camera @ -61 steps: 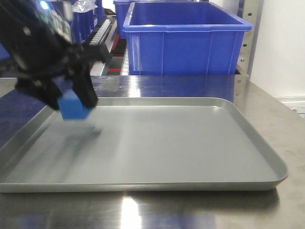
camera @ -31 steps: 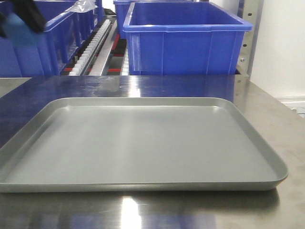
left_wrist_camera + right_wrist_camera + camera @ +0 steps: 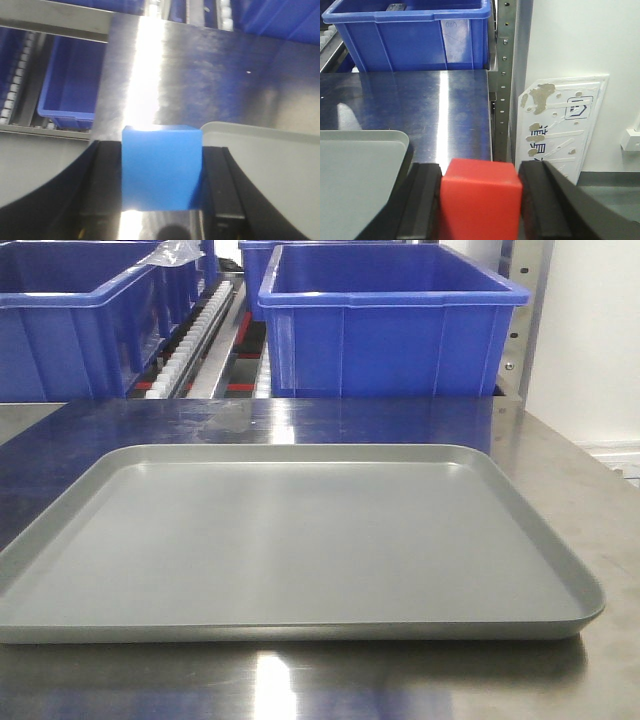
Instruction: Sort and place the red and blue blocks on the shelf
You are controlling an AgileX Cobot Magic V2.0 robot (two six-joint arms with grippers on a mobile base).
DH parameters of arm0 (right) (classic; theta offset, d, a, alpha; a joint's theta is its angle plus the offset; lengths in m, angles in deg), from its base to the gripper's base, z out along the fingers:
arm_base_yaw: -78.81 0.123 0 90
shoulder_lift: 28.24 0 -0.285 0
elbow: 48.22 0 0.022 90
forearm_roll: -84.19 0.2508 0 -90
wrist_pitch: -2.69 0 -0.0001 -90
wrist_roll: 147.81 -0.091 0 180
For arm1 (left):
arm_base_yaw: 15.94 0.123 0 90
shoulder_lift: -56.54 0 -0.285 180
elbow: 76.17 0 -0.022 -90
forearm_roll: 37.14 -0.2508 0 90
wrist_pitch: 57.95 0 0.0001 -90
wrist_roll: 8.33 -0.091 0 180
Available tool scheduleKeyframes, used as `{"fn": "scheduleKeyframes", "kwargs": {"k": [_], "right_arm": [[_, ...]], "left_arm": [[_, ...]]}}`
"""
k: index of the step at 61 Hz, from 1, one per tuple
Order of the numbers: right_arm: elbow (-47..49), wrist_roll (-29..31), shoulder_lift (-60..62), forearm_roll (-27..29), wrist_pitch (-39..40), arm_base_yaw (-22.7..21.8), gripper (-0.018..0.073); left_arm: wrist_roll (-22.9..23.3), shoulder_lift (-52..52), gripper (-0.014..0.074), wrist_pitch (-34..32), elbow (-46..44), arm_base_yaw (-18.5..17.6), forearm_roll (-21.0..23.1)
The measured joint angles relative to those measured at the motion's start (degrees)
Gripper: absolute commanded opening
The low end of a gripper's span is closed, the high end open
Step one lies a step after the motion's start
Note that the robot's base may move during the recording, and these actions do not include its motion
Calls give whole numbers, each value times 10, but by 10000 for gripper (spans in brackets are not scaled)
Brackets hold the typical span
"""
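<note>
The blue block fills the gap between the black fingers of my left gripper, which is shut on it above the steel tabletop, left of the tray corner. My right gripper is shut on the red block, held over the tabletop's right side beside the tray corner. Neither gripper nor block shows in the front view. The shelf stands behind the table with its white roller tracks and blue bins.
A flat grey tray lies on the shiny steel tabletop in front. A second blue bin sits at back left. A perforated steel upright and a white wall panel stand at the table's right edge.
The left gripper, holding the blue block over the tray's left side a second ago, rose up and to the left and has left the front view.
</note>
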Motion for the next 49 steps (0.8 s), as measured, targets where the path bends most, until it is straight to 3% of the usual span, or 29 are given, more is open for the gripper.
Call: {"fn": "scheduleKeyframes", "kwargs": {"k": [25, 49], "right_arm": [[0, 0, 0, 0, 0, 0, 49], [0, 0, 0, 0, 0, 0, 49]], "left_arm": [[0, 175, 125, -21, 170, 39, 0], [0, 281, 125, -22, 245, 54, -1]]}}
